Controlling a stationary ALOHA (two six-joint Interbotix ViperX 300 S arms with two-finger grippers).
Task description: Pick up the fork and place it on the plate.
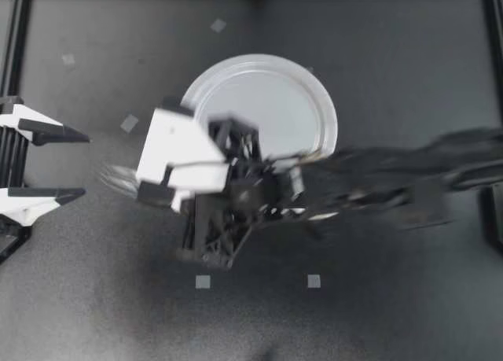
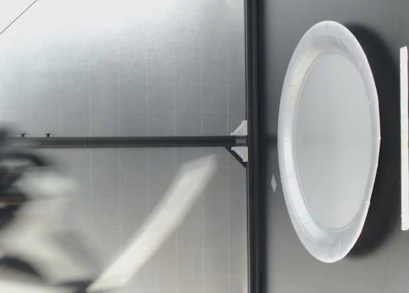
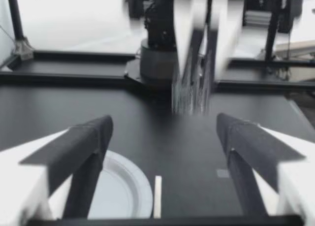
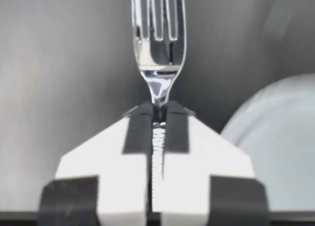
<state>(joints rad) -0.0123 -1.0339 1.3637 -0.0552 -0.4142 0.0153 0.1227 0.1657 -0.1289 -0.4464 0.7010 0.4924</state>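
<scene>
Black matte tabletop fills the top view, with a white paper plate (image 1: 271, 101) near its middle. My right gripper (image 1: 149, 176), blurred, sits at about 8 o'clock from the plate's centre, over the rim. It is clenched on the fork (image 1: 118, 178), whose head shows as a faint smear pointing toward 9 o'clock, outside the plate. My left gripper (image 1: 85, 165) waits at 9 o'clock of the table, its fingers spread wide with nothing between them.

I judge the fork to be clear plastic: very light, thin, stiff enough to carry, but smooth. It could pivot or slip between the pads, and a hard pinch might crack it. The neck just behind the head seems a sound place to hold it, and that is where it is held.

Only the right wrist view makes the grip certain. There the right gripper (image 4: 157, 113) has both fingers pressed on the neck of the fork (image 4: 157, 39), the tines straight ahead at 12 o'clock and the plate (image 4: 280, 137) beside it at about 4 o'clock. The left wrist view shows the left gripper (image 3: 163, 125) open, part of the plate (image 3: 120, 191) under one finger, and the fork (image 3: 189, 95) as a blur ahead. The low view shows what the top view partly hides: the whole plate (image 2: 332, 140), and the fork is not on it yet.
</scene>
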